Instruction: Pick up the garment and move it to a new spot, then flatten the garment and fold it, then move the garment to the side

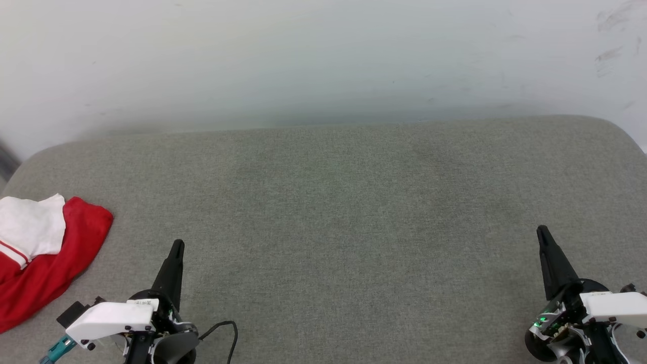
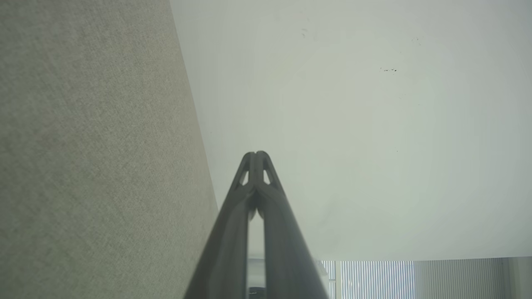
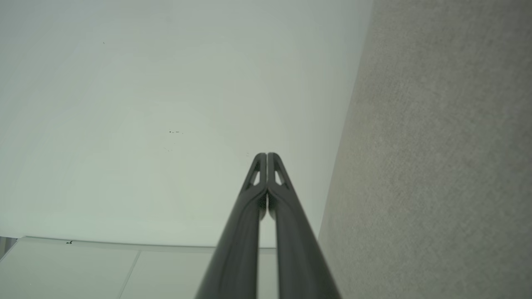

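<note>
Since the garment (image 1: 76, 242) lies bunched at the far left edge of the frame, on the bench (image 1: 354, 227) and not flattened, I'd judge step 1, the pick-up, is in hand. L end effector (image 1: 177, 247) at lower left and R end effector (image 1: 542, 233) at lower right are both clenched w/ nothing held. Next move prob. calls for the L one to open, swing left and pinch the cloth. Garment is cut off by the frame edge, so its full lie is hard to read.

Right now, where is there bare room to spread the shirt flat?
The grey fabric surface is bare between the left end effector and right end effector, back to the white wall. Crowded only at the left edge, where the garment lies bunched.
</note>
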